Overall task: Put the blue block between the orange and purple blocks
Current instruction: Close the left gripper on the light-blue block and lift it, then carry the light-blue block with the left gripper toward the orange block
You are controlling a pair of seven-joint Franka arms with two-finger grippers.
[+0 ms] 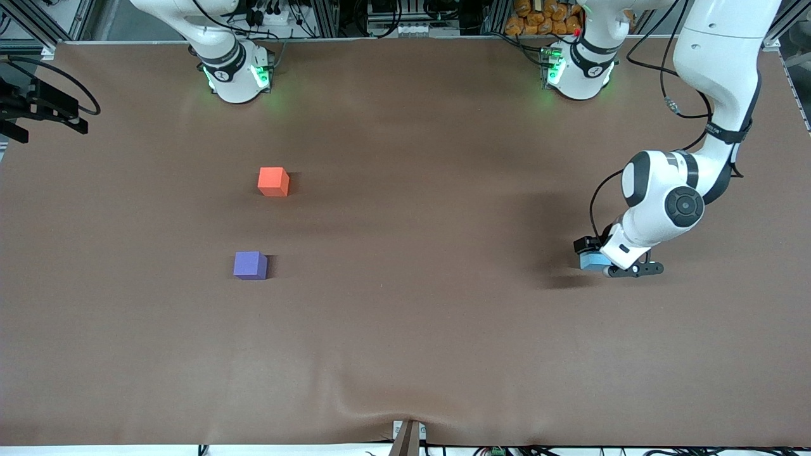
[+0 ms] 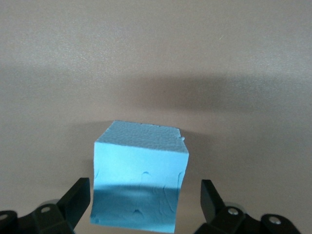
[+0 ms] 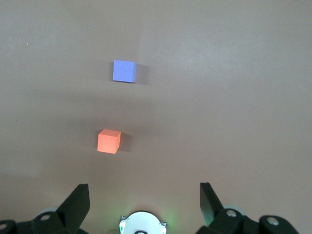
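Left gripper (image 1: 602, 265) sits low at the table (image 1: 405, 329), right-centre of the front view, w/ the blue block (image 1: 592, 260) between its fingers. In the left wrist view the fingers (image 2: 78, 197) stand spread, a visible gap on each side of the block (image 2: 141, 180); nothing gripped yet. Block rests on the table, slightly rotated relative to the finger line.

Right gripper (image 3: 144, 204) is up high at the far left edge of the front view, fingers wide, holding nothing; that arm waits.

Orange block (image 1: 274, 182) lies left of centre in the front view; purple block (image 1: 250, 265) is below it and a touch further left, well apart, so the gap looks ample for one cube.

Judgement, step in hand: grasp. Recommend:
- close evenly on two flat faces, not corners; a skewed block may twist as it is pinched
- grip approx. mid-height
- lift straight up before traversing
- set down midway on the orange–purple line, w/o nudging either cube.
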